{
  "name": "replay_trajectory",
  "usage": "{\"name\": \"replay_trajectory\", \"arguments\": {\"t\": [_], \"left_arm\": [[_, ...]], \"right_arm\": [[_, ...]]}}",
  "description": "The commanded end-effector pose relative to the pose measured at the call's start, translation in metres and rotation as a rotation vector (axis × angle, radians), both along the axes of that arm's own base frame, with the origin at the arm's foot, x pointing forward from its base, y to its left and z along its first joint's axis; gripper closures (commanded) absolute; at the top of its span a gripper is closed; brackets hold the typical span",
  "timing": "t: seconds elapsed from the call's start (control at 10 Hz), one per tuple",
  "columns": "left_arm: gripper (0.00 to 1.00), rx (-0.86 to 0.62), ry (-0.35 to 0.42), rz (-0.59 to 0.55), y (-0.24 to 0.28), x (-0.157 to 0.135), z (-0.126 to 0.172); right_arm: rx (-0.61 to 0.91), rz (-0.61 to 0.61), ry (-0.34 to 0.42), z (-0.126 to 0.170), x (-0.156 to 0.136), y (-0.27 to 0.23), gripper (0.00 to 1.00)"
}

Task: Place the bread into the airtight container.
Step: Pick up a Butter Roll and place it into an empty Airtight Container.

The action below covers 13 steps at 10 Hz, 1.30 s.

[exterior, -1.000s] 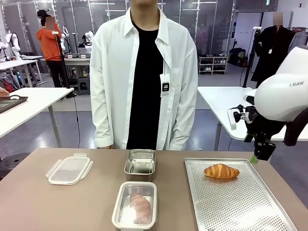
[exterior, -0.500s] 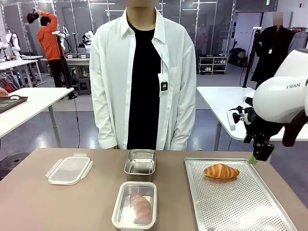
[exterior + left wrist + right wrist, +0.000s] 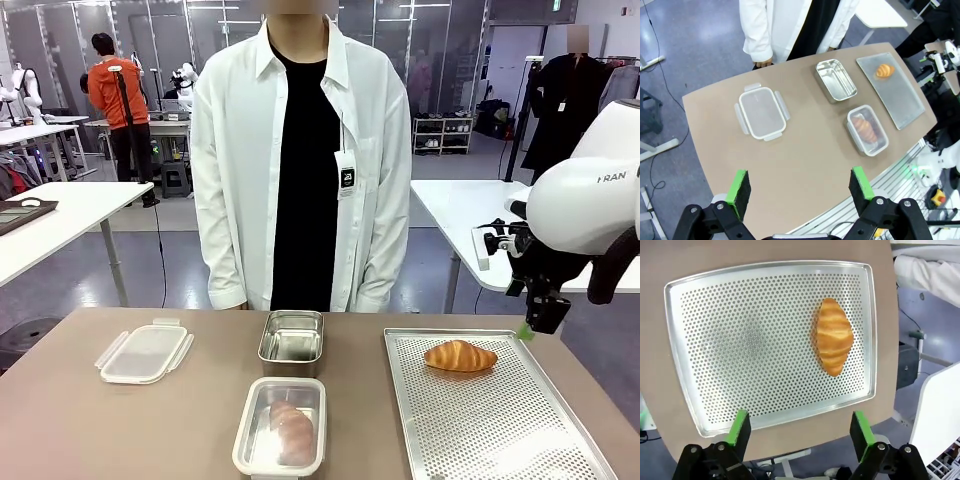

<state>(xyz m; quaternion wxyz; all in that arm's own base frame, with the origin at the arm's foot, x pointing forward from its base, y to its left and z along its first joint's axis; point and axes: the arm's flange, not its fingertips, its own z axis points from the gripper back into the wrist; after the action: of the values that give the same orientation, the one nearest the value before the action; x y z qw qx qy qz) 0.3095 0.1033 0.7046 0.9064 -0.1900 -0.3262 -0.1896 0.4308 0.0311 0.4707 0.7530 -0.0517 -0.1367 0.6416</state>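
Observation:
The bread, a golden croissant (image 3: 460, 355) (image 3: 832, 336) (image 3: 884, 70), lies on the far part of a perforated metal tray (image 3: 500, 420) (image 3: 740, 340) at the table's right. My right gripper (image 3: 528, 332) (image 3: 800, 430) hangs open above the tray's far right corner, apart from the croissant. An airtight container (image 3: 281, 427) (image 3: 867, 129) with a clear lid on at the front middle holds another piece of bread. Another latching lid (image 3: 143, 353) (image 3: 762, 112) lies on the table to the left. My left gripper (image 3: 799, 186) is open, high above the table with nothing between its fingers.
An empty steel container (image 3: 291, 337) (image 3: 836, 80) stands behind the lidded one. A person in a white shirt (image 3: 300, 150) stands at the far edge, hands at their sides. Bare tabletop (image 3: 120, 430) lies at the front left.
Both arms and everything on the table have stayed put. The person across the table has shifted a little.

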Motion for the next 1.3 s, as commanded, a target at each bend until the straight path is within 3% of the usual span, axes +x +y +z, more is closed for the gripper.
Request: {"name": "replay_trajectory", "arguments": {"t": [0.0, 0.5, 1.2], "left_arm": [[0.00, -0.001, -0.006, -0.019, 0.000, -0.001, 0.001], [0.00, -0.001, -0.006, -0.019, 0.000, -0.001, 0.001], [0.00, -0.001, -0.006, -0.019, 0.000, -0.001, 0.001]], "right_arm": [[-0.011, 0.031, 0.007, -0.029, 0.026, 0.013, 0.00], [-0.039, 0.042, 0.065, -0.059, 0.077, 0.028, 0.00], [-0.079, 0.016, 0.050, -0.117, 0.130, 0.030, 0.00]]}}
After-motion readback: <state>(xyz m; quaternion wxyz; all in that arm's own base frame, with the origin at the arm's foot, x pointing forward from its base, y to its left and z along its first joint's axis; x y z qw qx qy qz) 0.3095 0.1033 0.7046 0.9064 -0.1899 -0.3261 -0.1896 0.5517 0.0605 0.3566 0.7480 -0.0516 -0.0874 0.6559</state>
